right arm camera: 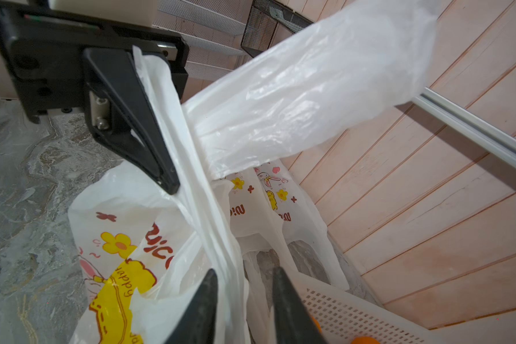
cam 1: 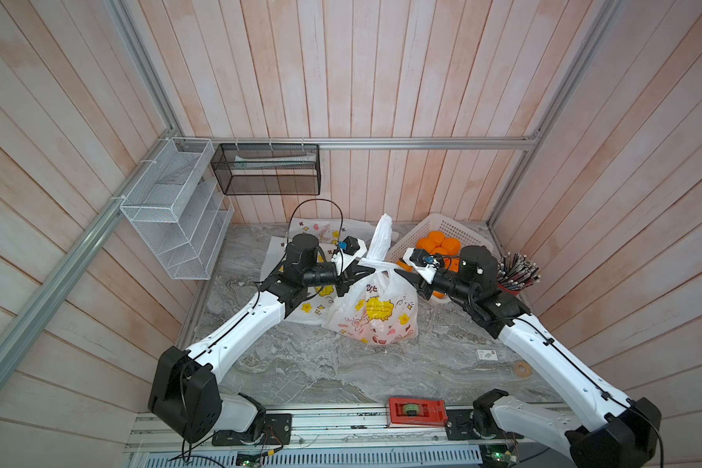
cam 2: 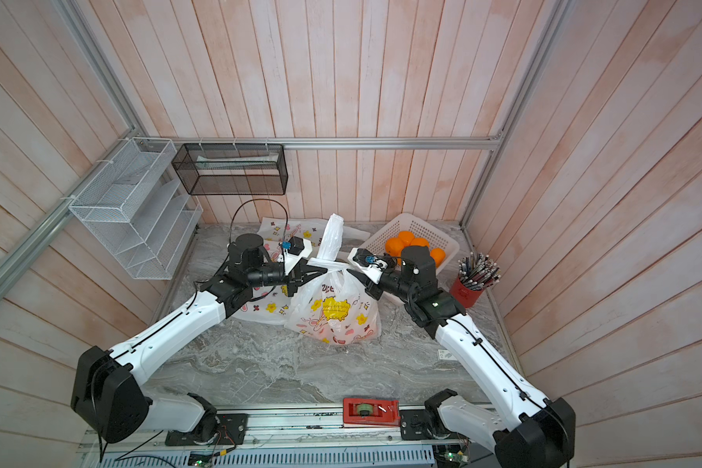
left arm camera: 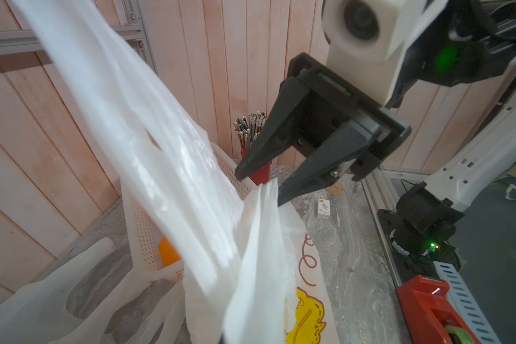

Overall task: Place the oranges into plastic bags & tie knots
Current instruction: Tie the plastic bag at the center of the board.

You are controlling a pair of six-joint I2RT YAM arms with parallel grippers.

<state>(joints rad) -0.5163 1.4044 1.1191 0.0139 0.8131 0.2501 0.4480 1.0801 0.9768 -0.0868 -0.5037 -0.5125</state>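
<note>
Left claw clamped tight on bag handle, which stretches level toward right claw. Right claw jaws apart; handle end lies at fingertips, not pinched. Second handle stands upright behind crossing. Printed bag sits bulging on marble table, mid-table between arms. Oranges in white basket, back right, beside right arm. Spare bags lie flat behind left arm.

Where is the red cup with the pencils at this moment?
In both top views the red cup stands at the right edge of the table, just right of the white basket.
</note>
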